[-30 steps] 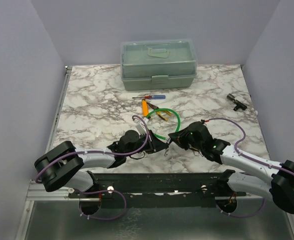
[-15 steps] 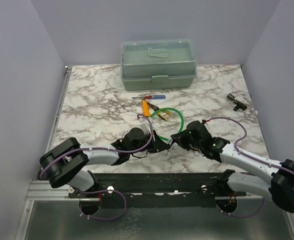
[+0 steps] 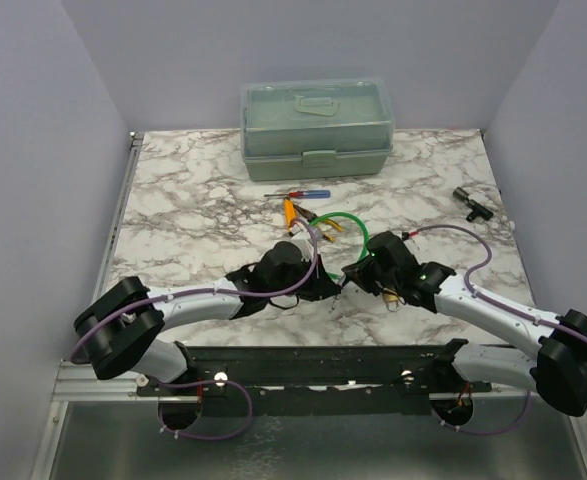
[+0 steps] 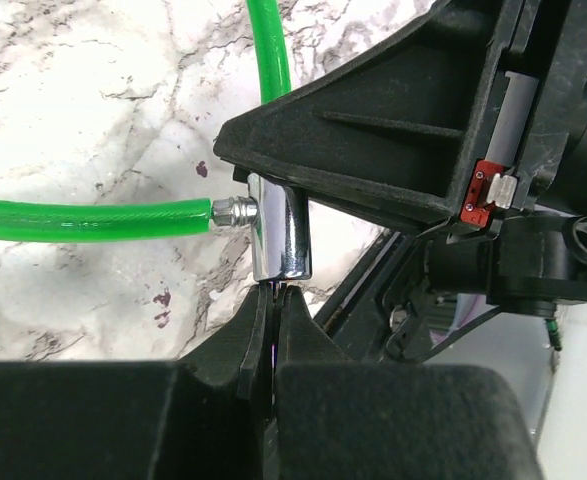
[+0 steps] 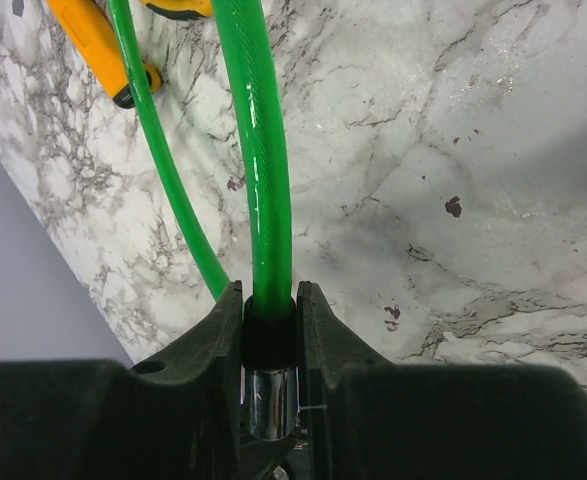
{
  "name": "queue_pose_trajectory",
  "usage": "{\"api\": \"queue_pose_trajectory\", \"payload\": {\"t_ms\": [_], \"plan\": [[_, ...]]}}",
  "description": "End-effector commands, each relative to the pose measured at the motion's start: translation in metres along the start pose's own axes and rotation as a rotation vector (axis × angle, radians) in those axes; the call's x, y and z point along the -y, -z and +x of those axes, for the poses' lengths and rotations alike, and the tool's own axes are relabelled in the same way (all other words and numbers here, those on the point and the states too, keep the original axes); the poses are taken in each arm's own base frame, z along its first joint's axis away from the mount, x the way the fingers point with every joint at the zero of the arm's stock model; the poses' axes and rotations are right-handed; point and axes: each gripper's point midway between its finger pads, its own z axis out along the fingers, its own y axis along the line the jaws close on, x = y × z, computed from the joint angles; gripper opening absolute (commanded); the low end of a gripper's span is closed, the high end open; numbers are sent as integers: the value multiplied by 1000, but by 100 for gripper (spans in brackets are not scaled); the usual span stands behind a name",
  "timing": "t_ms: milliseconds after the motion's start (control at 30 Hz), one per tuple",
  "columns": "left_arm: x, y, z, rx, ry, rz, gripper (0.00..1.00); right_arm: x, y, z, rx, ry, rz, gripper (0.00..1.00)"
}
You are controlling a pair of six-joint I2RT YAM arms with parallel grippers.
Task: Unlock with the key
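The key shows only as a thin sliver pinched in the closed left gripper, right at the end of the chrome lock barrel. The right gripper clamps that barrel, and its green cable loops across the marble surface.

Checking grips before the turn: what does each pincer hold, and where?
Right pincer clamps the green cable lock by its chrome barrel. Left pincer is shut at that barrel's end; whether on the key cannot be told.
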Motion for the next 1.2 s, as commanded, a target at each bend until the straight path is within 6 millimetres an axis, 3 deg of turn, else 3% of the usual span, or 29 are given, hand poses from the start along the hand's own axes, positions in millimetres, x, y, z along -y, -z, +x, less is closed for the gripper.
{"api": "queue_pose_trajectory", "payload": {"t_ms": [0, 400, 633, 900, 1167], "plan": [[0, 4, -13, 21, -128, -68, 0, -23, 10, 7, -42, 11, -41, 0], [5, 13, -35, 30, -349, -254, 0, -49, 22, 3, -51, 68, -33, 0], [17, 16, -49, 42, -509, -318, 0, -51, 25, 6, -79, 74, 27, 0], [26, 17, -52, 48, -753, -402, 0, -57, 30, 7, -97, 67, 44, 0], [23, 20, -57, 47, -823, -422, 0, -56, 35, 5, -85, 64, 14, 0]]}}
